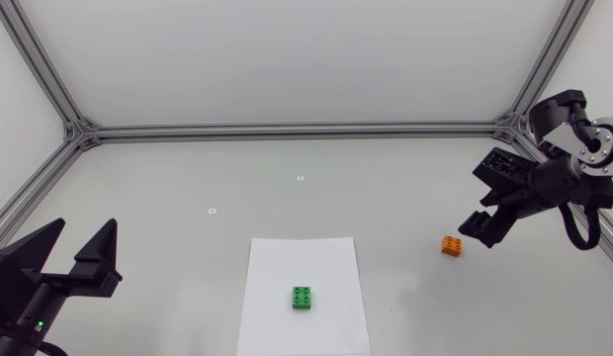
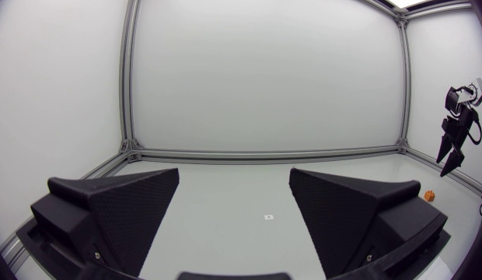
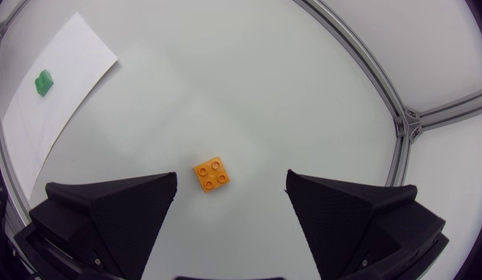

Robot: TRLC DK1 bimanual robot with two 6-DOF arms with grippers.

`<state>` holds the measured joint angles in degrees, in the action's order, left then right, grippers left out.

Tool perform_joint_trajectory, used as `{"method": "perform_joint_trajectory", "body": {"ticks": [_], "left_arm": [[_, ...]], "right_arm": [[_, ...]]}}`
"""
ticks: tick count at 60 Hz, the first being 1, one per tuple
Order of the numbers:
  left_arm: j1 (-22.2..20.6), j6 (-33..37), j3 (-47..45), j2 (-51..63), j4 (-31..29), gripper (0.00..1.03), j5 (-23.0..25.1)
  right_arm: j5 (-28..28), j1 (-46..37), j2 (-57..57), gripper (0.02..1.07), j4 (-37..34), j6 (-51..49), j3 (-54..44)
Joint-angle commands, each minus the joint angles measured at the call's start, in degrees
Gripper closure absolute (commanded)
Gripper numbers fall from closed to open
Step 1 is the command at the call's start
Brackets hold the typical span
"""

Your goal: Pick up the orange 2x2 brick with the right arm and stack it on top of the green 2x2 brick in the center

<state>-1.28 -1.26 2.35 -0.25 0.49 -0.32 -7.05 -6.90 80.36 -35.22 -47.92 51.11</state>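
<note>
"While the right arm hung over the table's (image 1: 188,178) right side, how did the right claw (image 1: 475,229) stand?" asked one.

"Wide apart, and gripping nothing. Its two black fingers pointed down toward the orange brick (image 1: 451,244), which sat on the bare table just beside their tips."

"Did either finger touch it?"

"No. From the right wrist view the orange brick lay flat, its four studs up, ahead of the gap between the fingers and clear of both."

"And the green brick (image 1: 304,298)?"

"It sat studs up on a white sheet of paper (image 1: 331,267) in the middle of the table, toward the near edge. Nothing was on top of it. The two bricks were well apart, the orange one off the sheet, on its right."

"Where was the left claw (image 1: 85,225)?"

"Low at the near left corner, well away from both bricks. Its fingers were spread too, with only bare table showing between them."

"Anything else on the surface?"

"Two tiny pale markers, one (image 1: 300,178) behind the sheet and one (image 1: 214,210) to its left. I could not tell what was on them."

"Could the left wrist camera see the task?"

"Barely. The orange brick was a small speck far across the table, beyond one finger, with the right arm raised above it."
</note>
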Motion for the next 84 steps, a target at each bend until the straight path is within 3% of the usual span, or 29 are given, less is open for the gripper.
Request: {"method": "perform_joint_trajectory", "body": {"ticks": [1,16,32,72,84], "left_arm": [[0.1,0.7,-2.3,-0.5,-0.8,0.04,0.2],[0.1,0.7,-2.3,-0.5,-0.8,0.04,0.2],[0.1,0.7,-2.3,-0.5,-0.8,0.04,0.2],[0.1,0.7,-2.3,-0.5,-0.8,0.04,0.2],[0.1,0.7,-2.3,-0.5,-0.8,0.04,0.2]], "right_arm": [[-0.8,-0.8,4.3,0.07,-2.3,-7.4,2.5],[-1.8,-2.2,14.1,0.10,-8.3,-18.3,8.0],[-0.9,-1.4,21.9,0.10,-12.2,-22.5,12.7],[1.4,0.6,25.5,0.16,-7.9,-23.4,10.0],[2.3,1.7,26.1,0.25,-6.3,-22.9,9.4]]}}
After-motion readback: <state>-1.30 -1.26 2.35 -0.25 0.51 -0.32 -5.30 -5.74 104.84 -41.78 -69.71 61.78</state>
